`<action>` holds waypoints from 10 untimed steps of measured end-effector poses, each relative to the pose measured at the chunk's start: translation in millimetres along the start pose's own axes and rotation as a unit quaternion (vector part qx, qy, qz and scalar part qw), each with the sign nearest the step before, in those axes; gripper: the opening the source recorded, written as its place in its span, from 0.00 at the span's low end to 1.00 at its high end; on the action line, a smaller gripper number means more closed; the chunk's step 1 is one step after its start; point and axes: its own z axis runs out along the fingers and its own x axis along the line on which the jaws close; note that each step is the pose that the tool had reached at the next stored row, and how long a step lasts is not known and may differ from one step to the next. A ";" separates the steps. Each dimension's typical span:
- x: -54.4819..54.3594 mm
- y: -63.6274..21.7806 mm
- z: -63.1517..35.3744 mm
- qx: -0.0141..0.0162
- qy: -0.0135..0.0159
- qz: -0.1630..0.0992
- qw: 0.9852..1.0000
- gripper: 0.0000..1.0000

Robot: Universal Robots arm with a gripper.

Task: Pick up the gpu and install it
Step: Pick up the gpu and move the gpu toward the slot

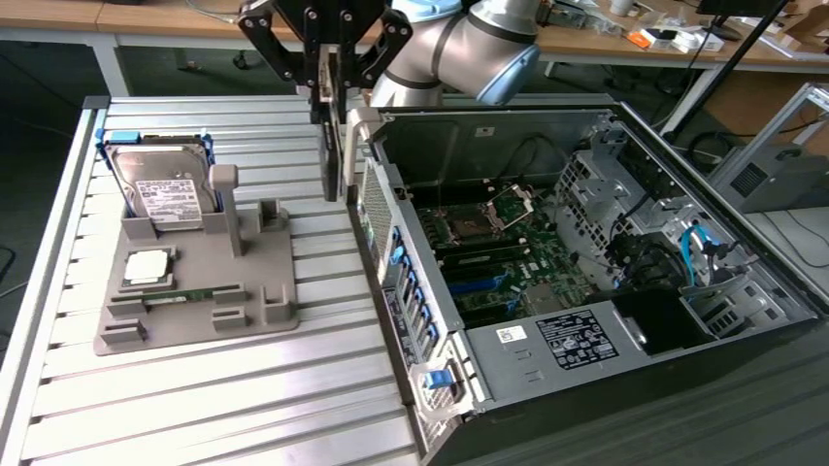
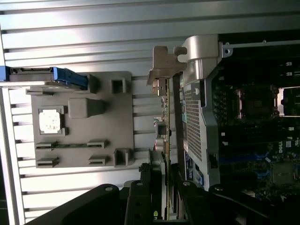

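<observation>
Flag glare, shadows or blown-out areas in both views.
Exterior view: fairly even light, with streaky glare on the ribbed table. Wrist view: the table slats go near white, the chip on the grey fixture is blown out, the case interior is close to black, and the tool gripping the gpu reads as a dark silhouette.

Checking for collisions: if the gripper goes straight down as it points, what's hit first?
Probably the slatted table, reached by the gpu the gripper holds, just outside the computer case's rear panel; depth unclear.
</observation>
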 end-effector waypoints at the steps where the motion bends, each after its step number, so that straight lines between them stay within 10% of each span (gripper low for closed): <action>1: -0.6 -0.1 0.1 0.000 0.000 0.000 1.000 0.27; 10: -5.9 -0.1 0.2 0.000 0.000 0.000 1.000 0.27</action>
